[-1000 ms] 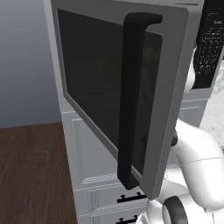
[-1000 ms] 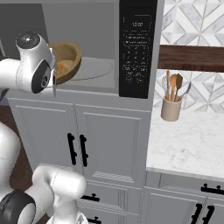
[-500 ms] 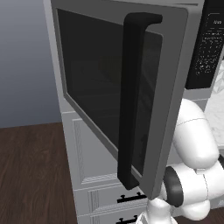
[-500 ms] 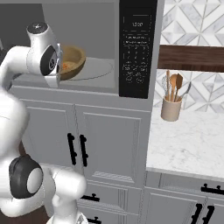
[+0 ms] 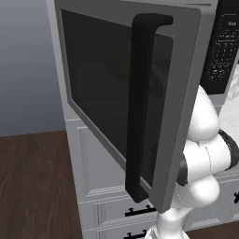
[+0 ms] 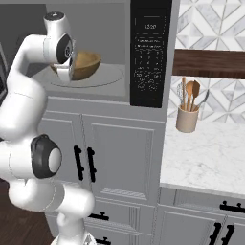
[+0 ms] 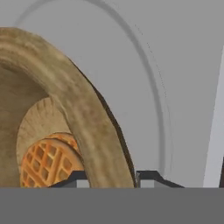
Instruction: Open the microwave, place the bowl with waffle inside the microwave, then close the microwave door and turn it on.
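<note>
The small round brown wooden bowl (image 6: 85,65) with the golden gridded waffle (image 7: 48,162) sits on the round turntable (image 6: 107,76) inside the grey microwave (image 6: 150,52). The gripper (image 7: 109,177) straddles its rim, fingers narrowly around it; the grey-framed glass door (image 5: 126,102) stands open.

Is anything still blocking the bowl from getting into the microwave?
Nothing visible. The microwave door is swung wide open, and the bowl with the waffle already sits on the round plate inside the microwave.
</note>
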Controlling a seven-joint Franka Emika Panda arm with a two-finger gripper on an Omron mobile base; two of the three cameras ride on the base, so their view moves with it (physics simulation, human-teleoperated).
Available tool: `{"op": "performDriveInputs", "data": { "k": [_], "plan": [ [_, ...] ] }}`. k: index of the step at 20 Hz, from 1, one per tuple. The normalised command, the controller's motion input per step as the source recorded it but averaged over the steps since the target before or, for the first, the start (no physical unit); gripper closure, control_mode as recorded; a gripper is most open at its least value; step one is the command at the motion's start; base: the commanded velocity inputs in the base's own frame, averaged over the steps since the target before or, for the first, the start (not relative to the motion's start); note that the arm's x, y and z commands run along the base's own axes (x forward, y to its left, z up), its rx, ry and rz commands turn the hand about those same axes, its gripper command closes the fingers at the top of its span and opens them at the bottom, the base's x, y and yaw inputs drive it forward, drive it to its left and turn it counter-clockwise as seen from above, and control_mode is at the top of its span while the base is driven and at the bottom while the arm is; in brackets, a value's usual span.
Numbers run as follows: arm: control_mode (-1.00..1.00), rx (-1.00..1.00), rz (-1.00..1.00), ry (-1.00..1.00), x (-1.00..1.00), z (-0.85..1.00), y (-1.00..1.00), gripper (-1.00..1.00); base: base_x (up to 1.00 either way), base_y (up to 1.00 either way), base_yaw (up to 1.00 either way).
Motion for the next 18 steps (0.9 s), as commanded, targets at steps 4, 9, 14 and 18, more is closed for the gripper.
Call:
{"op": "performDriveInputs", "data": {
  "k": [4, 9, 14, 18],
  "plan": [
    [-1.00, 0.00, 0.00, -0.01, -0.07, -0.07, 0.00, -1.00, 0.00, 0.00, 0.00],
    [-1.00, 0.00, 0.00, -0.13, -0.64, -0.31, -0.04, -1.00, 0.00, 0.00, 0.00],
    [-1.00, 0.05, 0.00, -0.35, -0.91, -0.26, -0.08, -1.00, 0.00, 0.00, 0.00],
    [-1.00, 0.12, -0.01, -0.63, -1.00, 0.36, -0.09, -1.00, 0.00, 0.00, 0.00]
  ]
}}
